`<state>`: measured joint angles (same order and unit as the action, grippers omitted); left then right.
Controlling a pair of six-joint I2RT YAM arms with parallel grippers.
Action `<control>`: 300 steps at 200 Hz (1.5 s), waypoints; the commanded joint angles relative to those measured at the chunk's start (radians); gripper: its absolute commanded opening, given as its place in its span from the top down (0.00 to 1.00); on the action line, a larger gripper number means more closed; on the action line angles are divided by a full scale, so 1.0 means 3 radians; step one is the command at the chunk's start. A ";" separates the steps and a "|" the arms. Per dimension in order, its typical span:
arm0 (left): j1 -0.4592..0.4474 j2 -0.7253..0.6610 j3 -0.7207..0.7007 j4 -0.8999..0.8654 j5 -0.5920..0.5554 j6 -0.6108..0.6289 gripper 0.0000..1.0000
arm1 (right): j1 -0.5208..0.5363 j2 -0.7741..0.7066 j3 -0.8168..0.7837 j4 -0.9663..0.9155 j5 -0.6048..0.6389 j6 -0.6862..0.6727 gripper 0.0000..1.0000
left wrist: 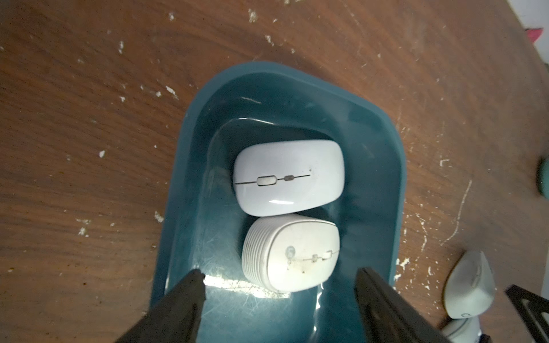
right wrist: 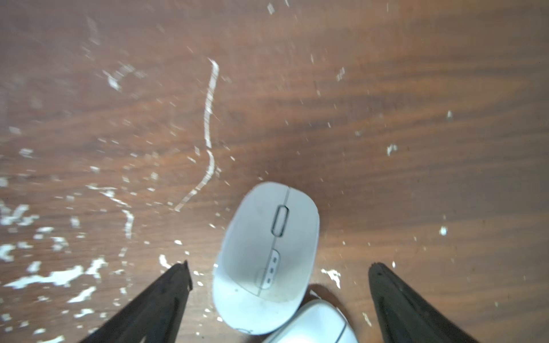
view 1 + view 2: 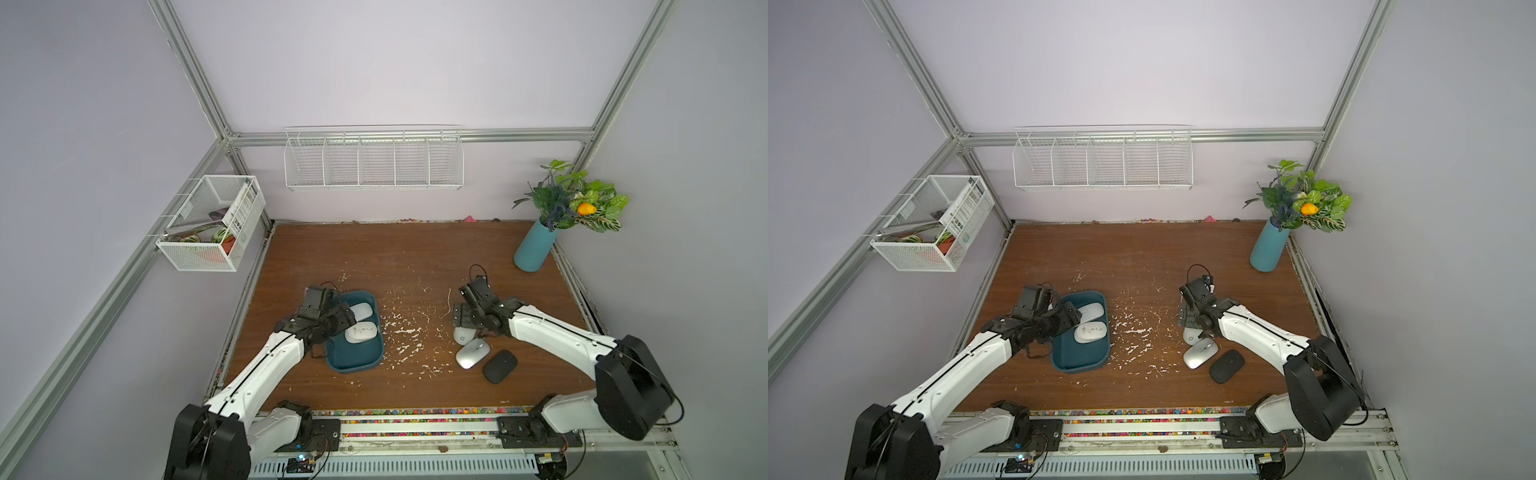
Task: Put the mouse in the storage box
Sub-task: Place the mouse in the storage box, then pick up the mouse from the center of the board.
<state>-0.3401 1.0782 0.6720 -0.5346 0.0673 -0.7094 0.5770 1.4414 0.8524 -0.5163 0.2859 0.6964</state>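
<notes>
Hovering over shallow dark-teal plastic storage box (image 1: 395, 166), left end effector (image 1: 279, 271) released.
We note two white mice (image 1: 288, 178) inside; right end effector (image 2: 279, 264) gapes astride another white mouse (image 2: 267, 255) on desk (image 2: 416, 118).

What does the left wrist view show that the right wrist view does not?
Only left wrist: the storage box holding a smooth white mouse and a ribbed white mouse, beyond the open left pincer. Only right wrist: the scroll wheel and three small buttons of the third white mouse, framed by the open right pincer. Both: that mouse and the scratched wooden table.
</notes>
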 commanded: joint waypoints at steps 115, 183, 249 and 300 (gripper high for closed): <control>0.0017 -0.0740 0.0402 -0.0403 -0.0040 0.0516 0.13 | -0.0006 0.0655 0.0249 -0.0355 -0.0425 0.0646 0.02; 0.0014 -0.0807 0.0358 -0.0376 -0.0056 0.0515 0.13 | 0.0048 0.0919 0.0331 -0.0448 -0.0405 0.0752 0.06; 0.0015 -0.0852 0.0326 -0.0371 -0.0056 0.0503 0.13 | 0.0134 0.1023 0.0474 -0.0634 -0.0310 0.0818 0.07; 0.0016 -0.0857 0.0322 -0.0380 -0.0061 0.0496 0.13 | 0.0181 0.1058 0.0507 -0.0717 -0.0279 0.0890 0.11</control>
<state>-0.3401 0.8318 0.7666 -0.6380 0.0631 -0.5709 0.6159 1.7271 1.0050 -0.6662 0.1905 0.9424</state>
